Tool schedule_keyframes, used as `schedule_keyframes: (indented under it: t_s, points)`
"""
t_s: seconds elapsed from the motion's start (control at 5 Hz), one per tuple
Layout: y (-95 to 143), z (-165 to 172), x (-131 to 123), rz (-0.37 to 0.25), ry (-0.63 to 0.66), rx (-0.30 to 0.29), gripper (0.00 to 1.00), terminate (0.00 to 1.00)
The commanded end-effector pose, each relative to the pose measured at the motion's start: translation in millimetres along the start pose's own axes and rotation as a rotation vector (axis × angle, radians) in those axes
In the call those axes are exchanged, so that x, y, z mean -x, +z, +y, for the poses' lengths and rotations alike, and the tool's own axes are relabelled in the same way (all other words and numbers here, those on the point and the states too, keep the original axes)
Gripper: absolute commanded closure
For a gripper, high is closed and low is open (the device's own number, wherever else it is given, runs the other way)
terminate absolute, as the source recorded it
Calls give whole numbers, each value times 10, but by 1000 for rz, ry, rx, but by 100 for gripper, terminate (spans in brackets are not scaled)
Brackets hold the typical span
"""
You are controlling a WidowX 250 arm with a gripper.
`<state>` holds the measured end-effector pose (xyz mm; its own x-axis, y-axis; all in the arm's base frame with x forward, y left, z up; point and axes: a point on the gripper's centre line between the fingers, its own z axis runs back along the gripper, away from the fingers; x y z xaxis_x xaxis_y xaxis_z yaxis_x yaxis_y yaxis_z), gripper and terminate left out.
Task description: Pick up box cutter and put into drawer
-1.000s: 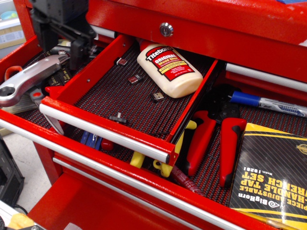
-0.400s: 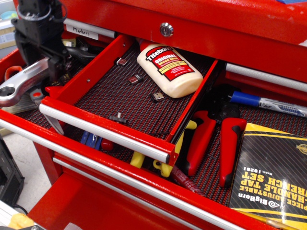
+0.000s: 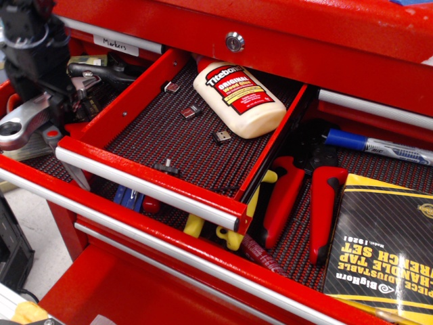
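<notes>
The box cutter [image 3: 24,120] is a silver-grey metal knife with a ring end. It lies at the far left on the mat of the lower tray, left of the open drawer. My black gripper [image 3: 53,101] hangs right over its right half and hides that part. The fingers reach down around the cutter's body, but I cannot tell whether they are closed on it. The small red drawer [image 3: 145,179] is pulled open, with a silver handle along its front. It holds a Titebond glue bottle [image 3: 238,97] and a few small black bits [image 3: 222,136].
Black-handled tools [image 3: 101,71] lie behind the gripper. Red-handled pliers [image 3: 304,196], a blue marker [image 3: 379,145] and a black-and-yellow tap wrench box [image 3: 385,244] lie in the lower tray to the right. Yellow-handled tools [image 3: 230,233] poke out under the drawer. The drawer's left wall [image 3: 125,101] stands just beside the gripper.
My gripper has moved left and down, from beside the drawer's left wall to over the box cutter, and now covers more of it. The cutter looks to be in the same place.
</notes>
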<state>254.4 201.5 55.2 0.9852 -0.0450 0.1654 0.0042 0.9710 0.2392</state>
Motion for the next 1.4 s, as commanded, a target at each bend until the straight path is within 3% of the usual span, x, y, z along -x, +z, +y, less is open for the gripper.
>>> schedule_keyframes:
  t_s: [0.0, 0.2, 0.4, 0.6, 0.8, 1.0, 1.2]
  points:
    - [224, -71, -34, 74, 12, 30, 100, 0]
    - [707, -153, -45, 156, 22, -6, 100, 0]
    - [1249, -290, -59, 222, 73, -91, 100, 0]
    - [1710, -429, -75, 270, 121, -87, 100, 0]
    - [1906, -848, -150, 304, 191, -26, 100, 0]
    - [1794, -1072, -218, 284, 264, 71, 100, 0]
    - [1598, -1258, -290, 221, 298, 145, 100, 0]
